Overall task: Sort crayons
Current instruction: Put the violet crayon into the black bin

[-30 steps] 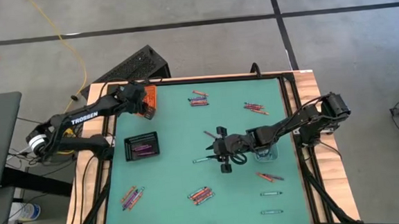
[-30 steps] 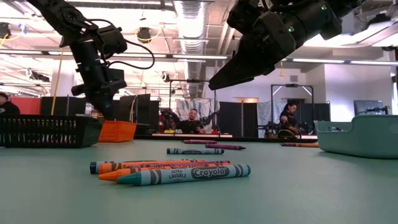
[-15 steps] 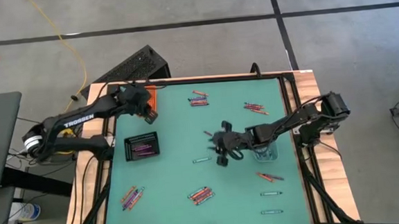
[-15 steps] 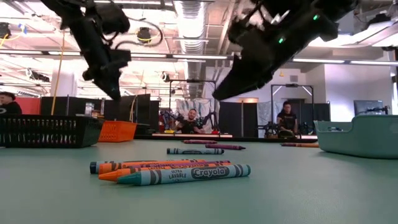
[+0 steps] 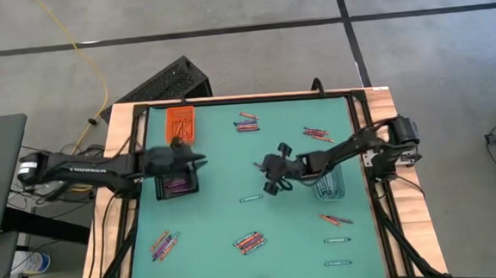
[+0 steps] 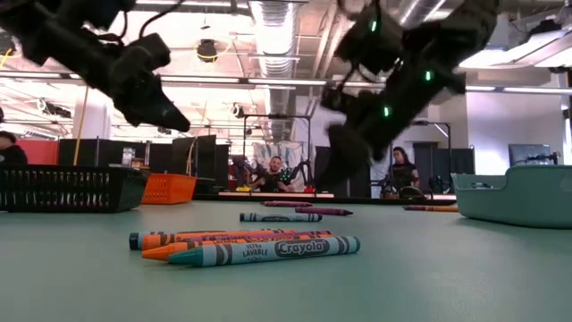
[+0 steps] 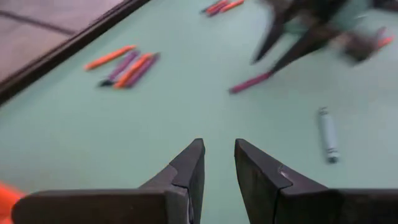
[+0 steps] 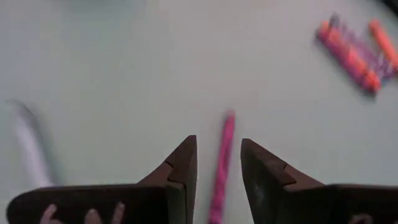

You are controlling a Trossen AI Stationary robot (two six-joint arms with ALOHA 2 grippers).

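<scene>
Crayons lie scattered on the green mat. A pink crayon lies flat near the middle, and my right gripper hovers over it, open, one finger on either side; I cannot tell whether they touch it. A teal crayon lies nearer the front. My left gripper is open with nothing between its fingers, above the far right corner of the black tray. In the low view the left gripper and the right gripper both hang clear of the mat.
An orange tray stands at the far left, and a clear tray with crayons sits under my right arm. Crayon clusters lie at the far edge, far right, near left, near middle and near right.
My left gripper has swung away from the orange tray toward the table's near edge and middle, ending over the black tray. My right gripper has moved toward the far edge and down over the pink crayon, rolling as it went. No crayon has moved.
</scene>
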